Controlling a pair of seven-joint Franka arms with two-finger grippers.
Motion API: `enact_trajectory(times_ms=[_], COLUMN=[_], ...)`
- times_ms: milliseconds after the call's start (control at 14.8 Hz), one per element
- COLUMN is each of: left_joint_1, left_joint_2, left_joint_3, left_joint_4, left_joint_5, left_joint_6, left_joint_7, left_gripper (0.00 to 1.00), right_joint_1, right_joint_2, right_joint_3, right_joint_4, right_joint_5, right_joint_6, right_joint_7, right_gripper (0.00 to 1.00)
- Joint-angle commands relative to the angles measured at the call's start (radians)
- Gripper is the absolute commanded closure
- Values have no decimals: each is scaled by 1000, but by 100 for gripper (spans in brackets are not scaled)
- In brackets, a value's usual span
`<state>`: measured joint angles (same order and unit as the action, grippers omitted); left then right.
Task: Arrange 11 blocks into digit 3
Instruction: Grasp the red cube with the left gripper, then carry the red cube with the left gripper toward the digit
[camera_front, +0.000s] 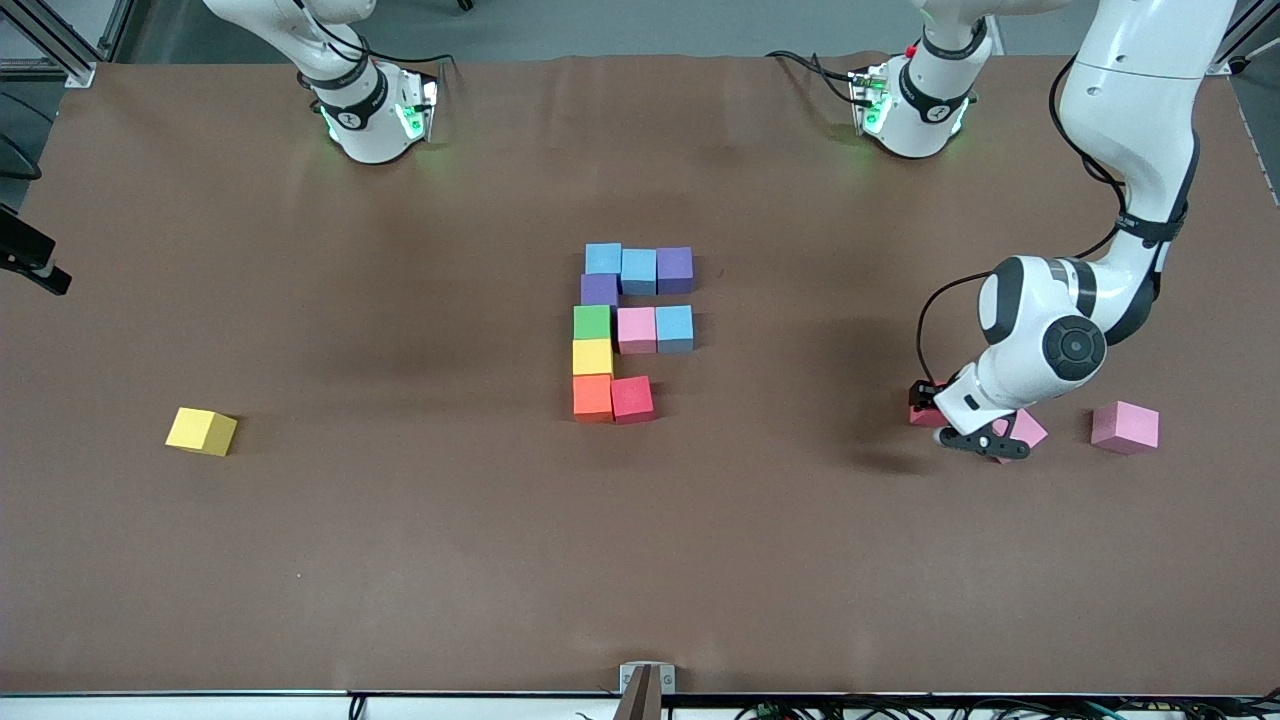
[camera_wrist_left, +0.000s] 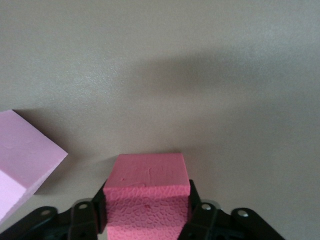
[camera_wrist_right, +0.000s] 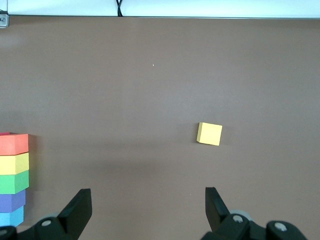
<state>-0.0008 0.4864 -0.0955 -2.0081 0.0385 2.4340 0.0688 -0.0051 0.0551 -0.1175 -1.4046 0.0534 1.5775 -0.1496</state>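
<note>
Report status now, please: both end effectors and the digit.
Left end effector closing on red block. Right end effector open, waiting. Digit 3 lacks one cube.

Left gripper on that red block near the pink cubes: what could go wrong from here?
1. The left gripper has its fingers on both sides of the red block, with a pale pink cube close beside it; lifting or swinging could nudge that cube.
2. The grip looks low on the block's end, so it might twist or slip in transit.
3. The open spot is right beside the placed red block; a skewed placement could shove the figure's lowest bar.
</note>
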Motion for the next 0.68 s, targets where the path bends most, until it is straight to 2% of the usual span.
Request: enact_trajectory(times_ms=[0, 203, 405, 608], left_joint_1=[4, 1, -4, -57], left_joint_2=[-5, -16, -5, 14], left_joint_3=[-12, -50, -87, -101], left_joint_4=[11, 67, 181, 271], left_joint_5=[-17, -17, -17, -17], left_joint_6=[-3, -39, -133, -193], left_joint_7=[-78, -254, -435, -646], left_gripper=[86, 88, 88, 88], right_joint_1=[-4, -4, -4, -4], right_joint_2=[-11, -11, -11, -11], right_joint_3=[7, 7, 7, 5], right_joint_4=[-7, -7, -7, -7], right_joint_5=[-18, -18, -18, -18], right_joint_6=[4, 4, 4, 4], right_joint_7=[4, 4, 4, 4], right_gripper=[0, 0, 0, 0])
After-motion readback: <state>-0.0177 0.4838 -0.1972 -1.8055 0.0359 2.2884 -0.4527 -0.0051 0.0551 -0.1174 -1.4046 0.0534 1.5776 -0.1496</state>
